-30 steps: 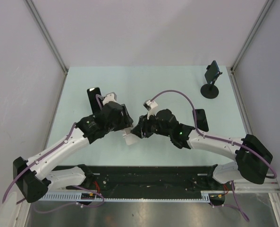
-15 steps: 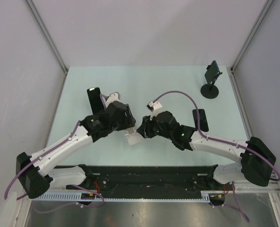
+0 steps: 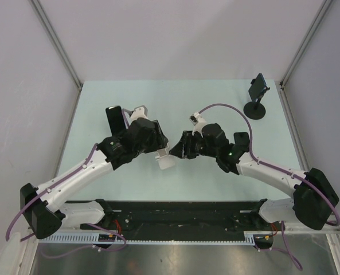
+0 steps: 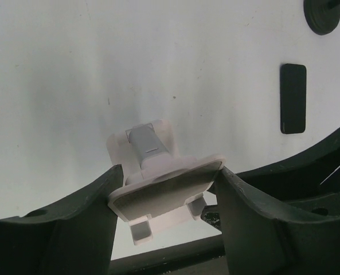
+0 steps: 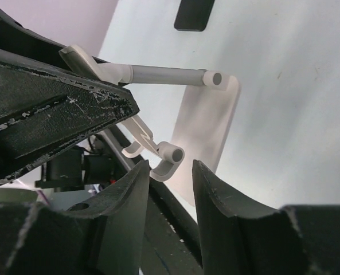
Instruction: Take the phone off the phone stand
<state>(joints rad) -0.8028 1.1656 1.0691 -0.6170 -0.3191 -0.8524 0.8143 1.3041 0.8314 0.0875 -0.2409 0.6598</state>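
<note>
Mounted phone (image 3: pixel 257 87): top cam only

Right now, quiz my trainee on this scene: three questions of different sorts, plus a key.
1. True or false: the left end effector grips the white stand.
2. Which stand carries a phone? A) white stand B) black stand C) neither.
3. Fill in: ___ loose phones lie flat on the table.
Key: 1 true. 2 B. 3 two: the left phone and the right phone.
</note>
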